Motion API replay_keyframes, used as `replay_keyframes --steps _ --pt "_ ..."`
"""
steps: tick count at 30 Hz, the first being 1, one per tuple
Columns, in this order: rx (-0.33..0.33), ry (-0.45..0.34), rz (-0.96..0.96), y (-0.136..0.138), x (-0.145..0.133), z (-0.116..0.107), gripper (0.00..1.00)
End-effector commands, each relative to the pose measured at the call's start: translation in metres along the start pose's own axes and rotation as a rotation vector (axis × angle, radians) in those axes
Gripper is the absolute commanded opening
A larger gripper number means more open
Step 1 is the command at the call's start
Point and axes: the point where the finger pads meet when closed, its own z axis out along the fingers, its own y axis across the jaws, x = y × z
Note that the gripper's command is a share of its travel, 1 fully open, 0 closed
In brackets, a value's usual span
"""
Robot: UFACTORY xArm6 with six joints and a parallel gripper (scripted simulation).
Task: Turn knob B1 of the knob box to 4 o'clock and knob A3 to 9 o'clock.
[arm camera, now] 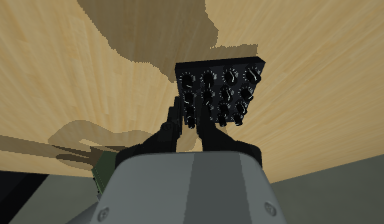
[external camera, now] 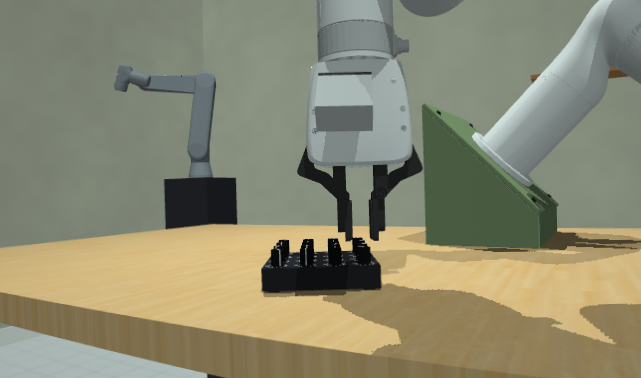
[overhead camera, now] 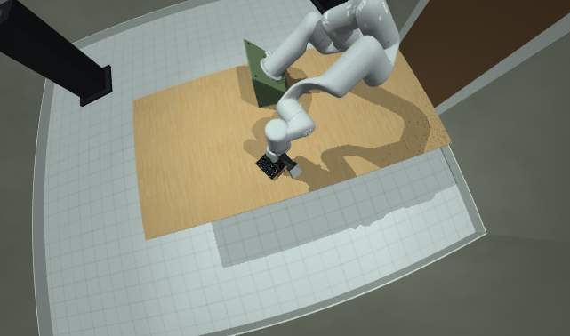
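Hovering, the tool (external camera: 361, 240) (arm camera: 188, 104) stands slightly open, gripping nothing.

Sixteen knobs (overhead camera: 271, 166) (external camera: 307, 254) (arm camera: 208, 78), one knob box (overhead camera: 272, 178) (external camera: 321, 278) (arm camera: 218, 62), two robot arms (overhead camera: 355, 62) (external camera: 549, 102)

Knob box (overhead camera: 265, 170) (external camera: 321, 278) (arm camera: 220, 61): black, with whitish marks ringing the knobs. Knobs: black; white lines visible on several. Gripper (external camera: 361, 236) (arm camera: 188, 104): black fingers, pale grey housing. Arm (overhead camera: 359, 67) (external camera: 549, 107): whitish grey. Robot mount (overhead camera: 270, 93) (external camera: 464, 200) (arm camera: 104, 167): green. Table (overhead camera: 186, 147) (external camera: 159, 280) (arm camera: 313, 100): light tan, fine streaked grain. Floor (overhead camera: 97, 178): pale grey, gridded with thin darker lines. Second arm (external camera: 201, 115): slate grey; its pedestal (external camera: 184, 202), black.
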Motion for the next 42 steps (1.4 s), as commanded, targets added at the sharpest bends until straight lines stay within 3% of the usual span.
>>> replay_keyframes --steps 1,42 --pt "-0.003 0.002 -0.001 0.001 0.001 -0.001 0.19" --pt "-0.003 0.002 -0.001 0.001 0.001 0.011 0.19"
